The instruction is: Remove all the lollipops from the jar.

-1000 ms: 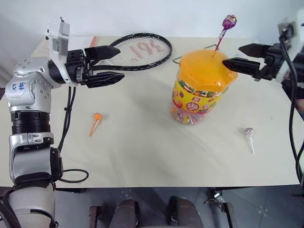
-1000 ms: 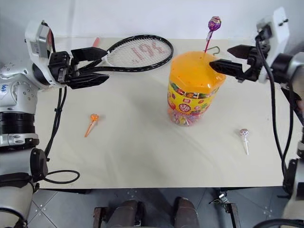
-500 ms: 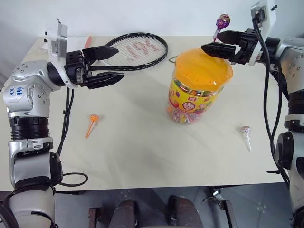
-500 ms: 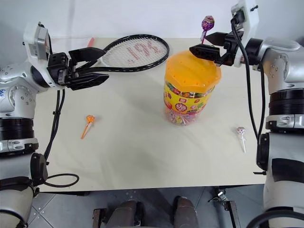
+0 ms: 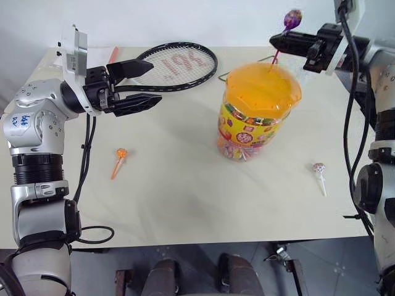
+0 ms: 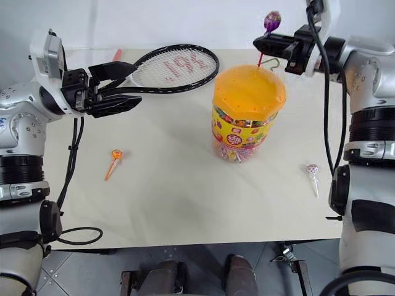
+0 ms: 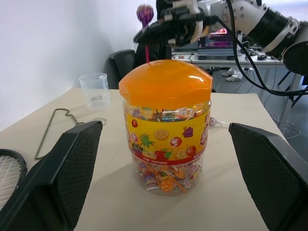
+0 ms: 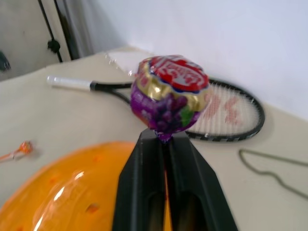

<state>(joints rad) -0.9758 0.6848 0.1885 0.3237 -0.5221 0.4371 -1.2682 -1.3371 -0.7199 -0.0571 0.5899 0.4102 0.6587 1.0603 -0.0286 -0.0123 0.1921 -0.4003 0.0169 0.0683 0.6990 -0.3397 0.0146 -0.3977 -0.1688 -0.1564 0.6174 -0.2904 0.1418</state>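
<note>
Jar (image 5: 259,111) mid-table, lid edge beneath purple lollipop (image 5: 292,18) | right fingers (image 5: 278,41) clamped

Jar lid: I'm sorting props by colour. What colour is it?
Orange, dotted with small holes; the jar lid shows best in the left wrist view.

Left end effector (image 5: 143,84) spread wide; right end effector (image 5: 276,41) clamped — both raised.

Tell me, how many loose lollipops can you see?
3: purple lollipop pinched in the right gripper above the jar; orange lollipop and whitish lollipop on the table.
</note>
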